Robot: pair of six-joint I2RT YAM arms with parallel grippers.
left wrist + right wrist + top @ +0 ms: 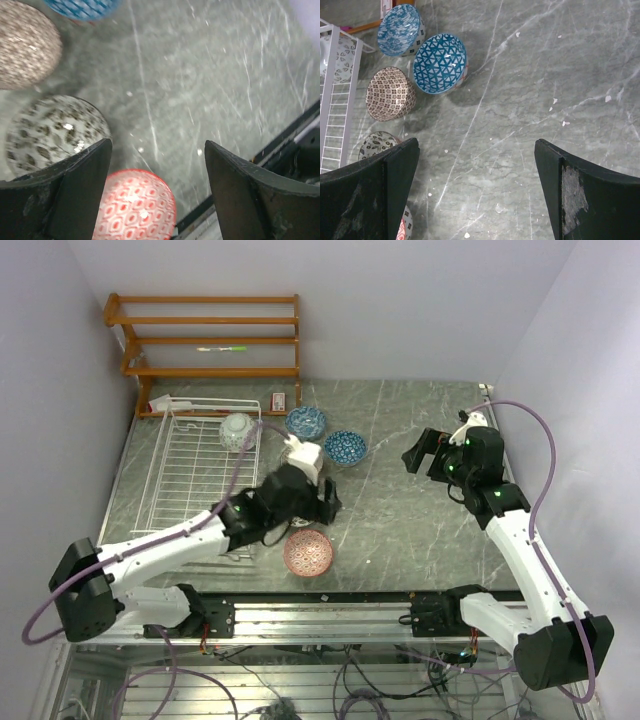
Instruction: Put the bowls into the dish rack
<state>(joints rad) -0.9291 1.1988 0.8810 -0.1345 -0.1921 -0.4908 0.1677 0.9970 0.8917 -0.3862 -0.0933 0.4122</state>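
The grey marbled table point(400, 530) carries a white rack point(190, 475) at 9 o'clock from its middle and a wooden shelf point(210, 340) at 11, with a small red item point(279, 400) by the shelf. A swirl-blue bowl point(305, 422) and a triangle-blue bowl point(345, 447) sit at 12, and a red bowl point(307, 552) at 6. A brown bowl point(390, 93) and a grey bowl point(377, 145) lie between them, near the rack.

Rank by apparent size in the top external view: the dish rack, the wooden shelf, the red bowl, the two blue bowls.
1. Wooden shelf and dish rack: too alike to rank.
2. Red bowl, though it lies nearer the camera.
3. Left blue bowl and right blue bowl: alike.
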